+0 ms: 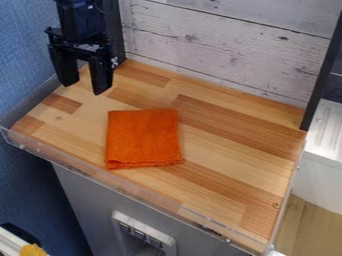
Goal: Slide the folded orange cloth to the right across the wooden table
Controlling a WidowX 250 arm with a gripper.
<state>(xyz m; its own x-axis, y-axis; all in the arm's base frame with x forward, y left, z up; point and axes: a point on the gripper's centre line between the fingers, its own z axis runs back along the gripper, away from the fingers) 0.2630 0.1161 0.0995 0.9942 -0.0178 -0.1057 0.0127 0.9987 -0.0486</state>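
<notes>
The black gripper (85, 89) hangs at the upper left, over the back left part of the wooden work surface. Its two fingers point down and stand apart, with nothing between them. An orange cloth (143, 138), folded into a rough square, lies flat left of the middle of the work surface (234, 175). The cloth is below and to the right of the gripper in the view, and the two do not touch.
A whitewashed plank wall (220, 45) rises behind the surface, between dark upright posts. A low clear rim (120, 182) runs along the front and sides. A white ridged unit (326, 130) stands beyond the right edge.
</notes>
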